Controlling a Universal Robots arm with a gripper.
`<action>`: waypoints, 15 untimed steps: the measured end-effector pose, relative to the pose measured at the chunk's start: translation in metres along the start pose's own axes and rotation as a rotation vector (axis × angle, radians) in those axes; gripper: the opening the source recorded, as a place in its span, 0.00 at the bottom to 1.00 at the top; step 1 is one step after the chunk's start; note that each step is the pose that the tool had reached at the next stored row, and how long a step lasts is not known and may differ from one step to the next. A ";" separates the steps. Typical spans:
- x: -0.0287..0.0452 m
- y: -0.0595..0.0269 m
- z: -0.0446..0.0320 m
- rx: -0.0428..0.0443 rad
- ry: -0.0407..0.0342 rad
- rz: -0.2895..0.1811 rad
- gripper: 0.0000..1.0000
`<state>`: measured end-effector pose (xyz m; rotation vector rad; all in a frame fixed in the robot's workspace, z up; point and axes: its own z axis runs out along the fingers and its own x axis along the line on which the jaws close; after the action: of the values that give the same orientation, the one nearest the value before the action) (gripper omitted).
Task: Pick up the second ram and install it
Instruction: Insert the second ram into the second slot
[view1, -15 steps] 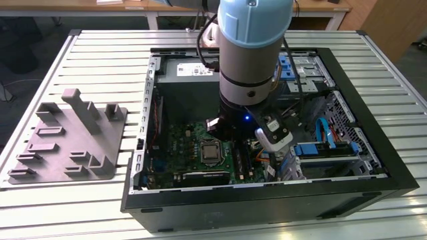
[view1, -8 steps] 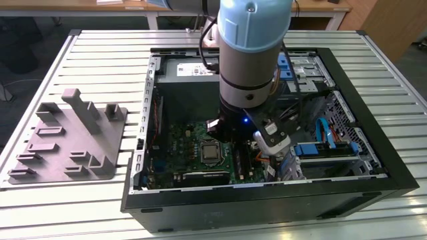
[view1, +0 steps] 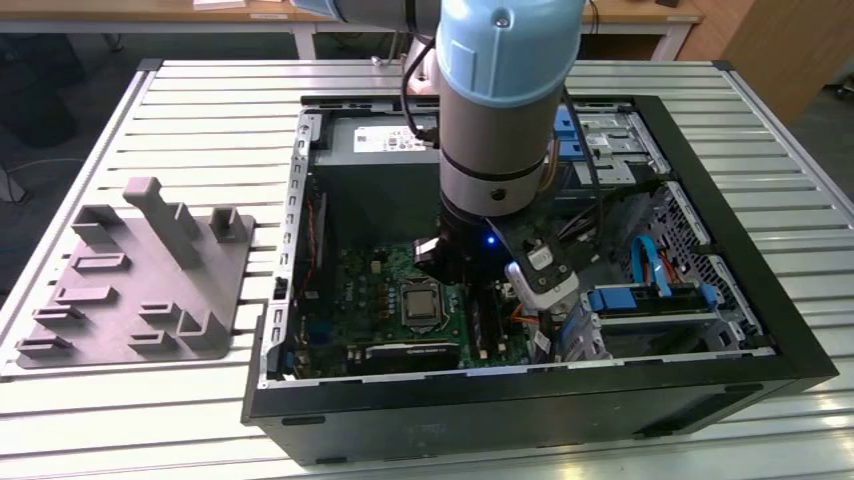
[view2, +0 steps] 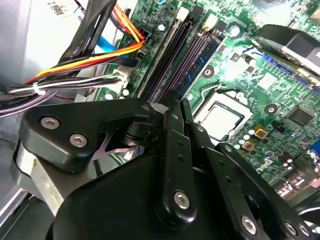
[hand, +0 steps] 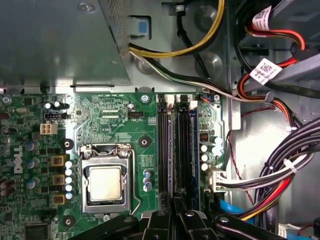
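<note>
Black links of the hand (view2: 177, 101) block the view where it meets the slots (hand: 175, 145) ahead; whether it grips the ram cannot be told.

Pale-blue & silver-grey robot arm (view1: 497, 90) above a black PC case (view1: 534, 420). Desk (view1: 200, 110): off-white, ribbed w/ parallel slats. Fixture (view1: 134, 290) at the exterior view's left: plain matte grey. Motherboard (hand: 125, 115): bright green, fine pale traces, dotted w/ silver, black & gold parts. CPU (hand: 105, 182): silver square in a steel-grey frame. Memory slots (hand: 162, 145): black strips, bluish-purple sheen btwn them. Wiring: yellow cable (hand: 205, 37), red wires (hand: 280, 34), black bundle (hand: 300, 145), orange wires (view2: 90, 60). Blue cable (view1: 647, 255) & blue bracket (view1: 641, 298) inside the case. Claw (view2: 172, 100): black w/ silver screw heads.
</note>
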<state>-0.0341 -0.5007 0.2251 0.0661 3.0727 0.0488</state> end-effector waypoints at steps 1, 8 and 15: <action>-0.0001 0.0009 0.0004 0.0000 0.0000 0.000 0.14; -0.0007 0.0031 0.0028 0.0004 0.0001 0.000 0.14; -0.0016 0.0054 0.0056 0.0021 -0.0001 0.000 0.14</action>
<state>-0.0320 -0.4952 0.2198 0.0660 3.0728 0.0455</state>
